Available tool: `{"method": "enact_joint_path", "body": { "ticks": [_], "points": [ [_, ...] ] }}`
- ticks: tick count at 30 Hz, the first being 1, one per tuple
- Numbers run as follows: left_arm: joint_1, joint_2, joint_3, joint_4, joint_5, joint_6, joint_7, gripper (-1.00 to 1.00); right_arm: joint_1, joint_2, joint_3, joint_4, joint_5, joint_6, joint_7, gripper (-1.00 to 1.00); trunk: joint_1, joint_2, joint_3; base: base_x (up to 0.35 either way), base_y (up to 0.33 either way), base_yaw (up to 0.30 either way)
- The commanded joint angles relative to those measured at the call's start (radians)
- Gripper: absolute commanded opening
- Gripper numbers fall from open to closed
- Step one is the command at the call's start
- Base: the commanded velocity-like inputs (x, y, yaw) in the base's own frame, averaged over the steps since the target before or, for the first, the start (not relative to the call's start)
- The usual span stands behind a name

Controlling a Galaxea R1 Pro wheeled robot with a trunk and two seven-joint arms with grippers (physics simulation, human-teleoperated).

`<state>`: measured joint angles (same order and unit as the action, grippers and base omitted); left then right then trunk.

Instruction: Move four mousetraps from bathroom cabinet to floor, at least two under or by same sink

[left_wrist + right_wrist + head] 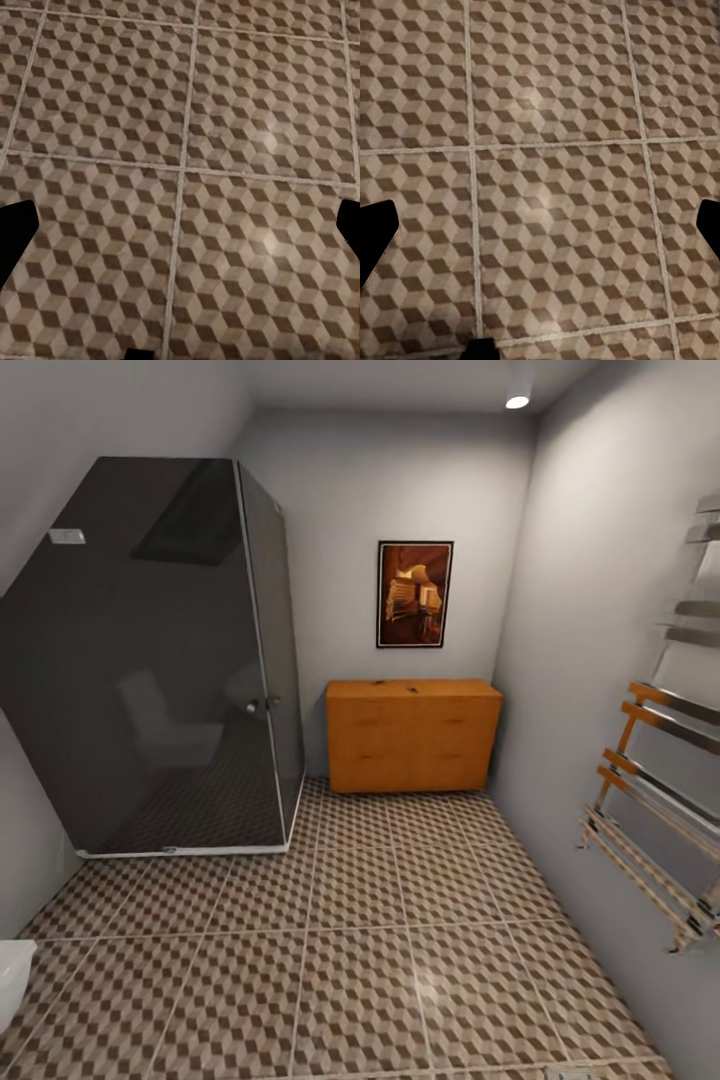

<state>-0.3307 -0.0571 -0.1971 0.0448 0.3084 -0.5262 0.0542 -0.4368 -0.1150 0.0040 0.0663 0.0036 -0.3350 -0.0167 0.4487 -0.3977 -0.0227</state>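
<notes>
The orange-brown cabinet (pixel 413 735) stands against the far wall under a framed picture, its front panels shut. Two small dark specks lie on its top, too small to tell whether they are mousetraps. The cube-patterned bathroom floor (pixel 350 950) stretches from me to the cabinet. In the left wrist view my left gripper (pixel 180 232) hangs open over bare tiles (pixel 225 112), its dark fingertips (pixel 15 240) at the picture's sides. My right gripper (pixel 540 229) is likewise open above bare tiles (pixel 555 90), holding nothing.
A dark glass shower cabin (pixel 150 660) takes up the left side. A metal towel rail (pixel 650 820) juts from the right wall. The white edge of a fixture (pixel 12 980) shows at the lower left. Open floor runs between shower and right wall.
</notes>
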Motion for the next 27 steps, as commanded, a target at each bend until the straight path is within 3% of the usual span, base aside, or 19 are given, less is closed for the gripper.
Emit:
{"method": "enact_joint_path", "body": {
  "ticks": [1,27],
  "points": [
    [-0.002,-0.001,-0.008,0.004,0.002,-0.006,0.006,1.00,-0.002,0.000,0.001,0.004,0.001,-0.007,-0.002,1.00,0.001,-0.002,-0.002,0.331,0.000,0.124],
    [-0.002,-0.004,-0.008,0.004,0.002,-0.006,0.007,1.00,-0.002,0.001,0.001,0.004,0.000,-0.007,-0.002,1.00,0.001,-0.002,-0.002,0.331,-0.021,0.017]
  ]
}}
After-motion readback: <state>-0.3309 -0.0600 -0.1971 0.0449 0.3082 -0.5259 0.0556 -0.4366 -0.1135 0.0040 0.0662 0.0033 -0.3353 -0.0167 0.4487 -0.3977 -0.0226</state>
